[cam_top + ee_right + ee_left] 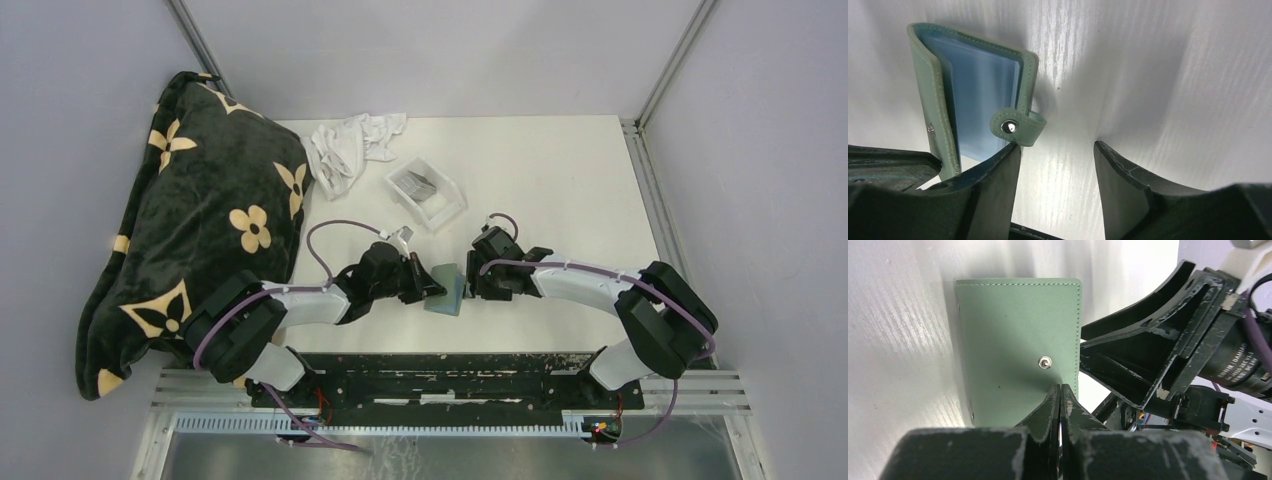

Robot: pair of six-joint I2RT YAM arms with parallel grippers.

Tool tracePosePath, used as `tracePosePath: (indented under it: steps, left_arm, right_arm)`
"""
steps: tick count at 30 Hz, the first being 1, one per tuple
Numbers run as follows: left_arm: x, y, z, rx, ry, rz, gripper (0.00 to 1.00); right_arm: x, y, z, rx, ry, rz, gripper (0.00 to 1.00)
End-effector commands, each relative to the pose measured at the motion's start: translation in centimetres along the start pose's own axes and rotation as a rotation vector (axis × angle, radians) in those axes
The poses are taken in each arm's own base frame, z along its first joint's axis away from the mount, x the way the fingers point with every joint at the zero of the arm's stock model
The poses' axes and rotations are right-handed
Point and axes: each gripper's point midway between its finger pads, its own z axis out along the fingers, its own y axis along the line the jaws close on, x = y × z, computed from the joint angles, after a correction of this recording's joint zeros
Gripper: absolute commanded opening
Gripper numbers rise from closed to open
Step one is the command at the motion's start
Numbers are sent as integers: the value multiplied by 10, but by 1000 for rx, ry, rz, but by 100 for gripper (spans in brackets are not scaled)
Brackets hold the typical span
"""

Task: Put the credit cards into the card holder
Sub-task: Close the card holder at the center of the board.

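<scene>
Holder [447, 290] at lower centre of the top view, half open, between both grippers. Pressed on the outside of one cover by the left gripper [1060, 390], fingers pressed together. Right gripper [1057, 147] partly open, nothing inside, one finger just beside the snap tab [1015, 127]. Cards [420, 184] in the tray [445, 212] on the worktop [560, 180], above centre.

The left arm [300, 303] and the right arm [580, 282] both have smooth white link shells set between bulky black joint housings, with thin purple cables [322, 240] looping alongside. They are bolted to a scuffed black base plate [440, 378] flecked with white scratches. The left gripper [1060, 389] and right gripper [1057, 150] have black wedge-shaped plastic fingers [1123, 172] with chipped, greyed edges. A black cylindrical motor [1235, 357] bears small white lettering.
</scene>
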Motion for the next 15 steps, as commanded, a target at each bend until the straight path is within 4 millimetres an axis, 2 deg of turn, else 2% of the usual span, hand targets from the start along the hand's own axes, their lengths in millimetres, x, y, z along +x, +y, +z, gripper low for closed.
tracePosePath:
  steps: [1,15]
  left_arm:
    - [-6,-19,8,48,11,0,4]
    - [6,12,14,-135,84,52,3]
  right_arm:
    - [-20,-3,-6,48,-62,-40,62]
    - [-36,5,-19,53,-95,-62,61]
